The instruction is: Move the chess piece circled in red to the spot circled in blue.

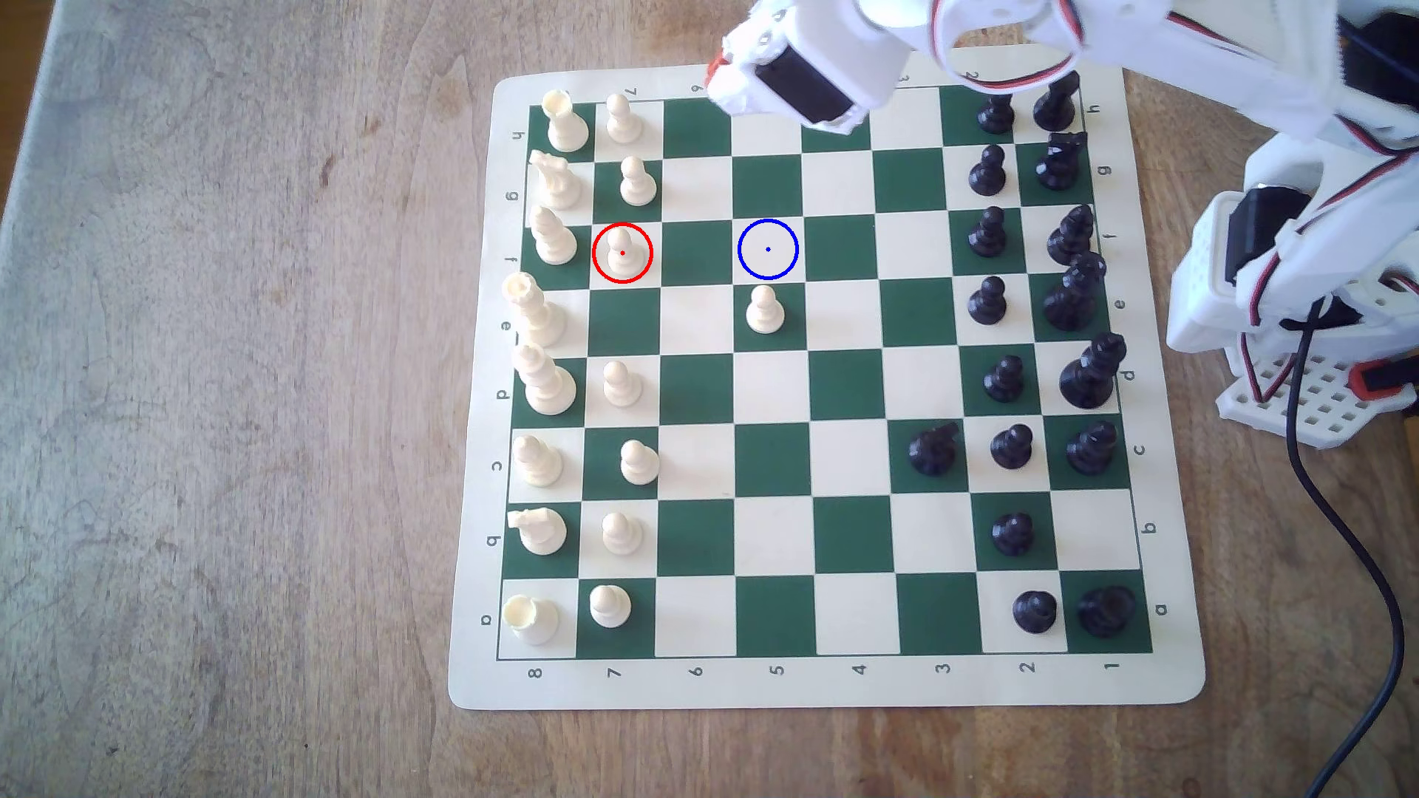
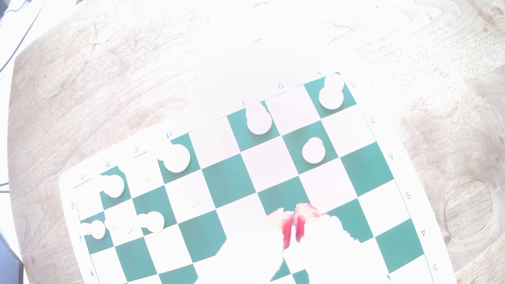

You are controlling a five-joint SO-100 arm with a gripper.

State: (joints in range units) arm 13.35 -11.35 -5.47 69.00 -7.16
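Observation:
The chess piece, a small cream pawn (image 1: 622, 253), stands upright inside a red ring on a cream square in the second column from the exterior view's left. The spot (image 1: 768, 249) is a cream square with a blue ring and centre dot, two squares toward the exterior view's right of the pawn, and nothing stands on it. My gripper (image 1: 716, 73) hovers high over the board's far edge, well away from both. In the wrist view the gripper (image 2: 293, 221) has its red fingertips (image 2: 287, 229) pressed together with nothing between them. That view is washed out and the pawn is barely discernible.
Another cream pawn (image 1: 764, 311) stands on the square just nearer than the spot. Cream pieces (image 1: 549, 384) line the board's left columns in the exterior view and black pieces (image 1: 998, 299) the right ones. The arm's base (image 1: 1298, 307) and a black cable (image 1: 1336, 529) lie off the board's right edge.

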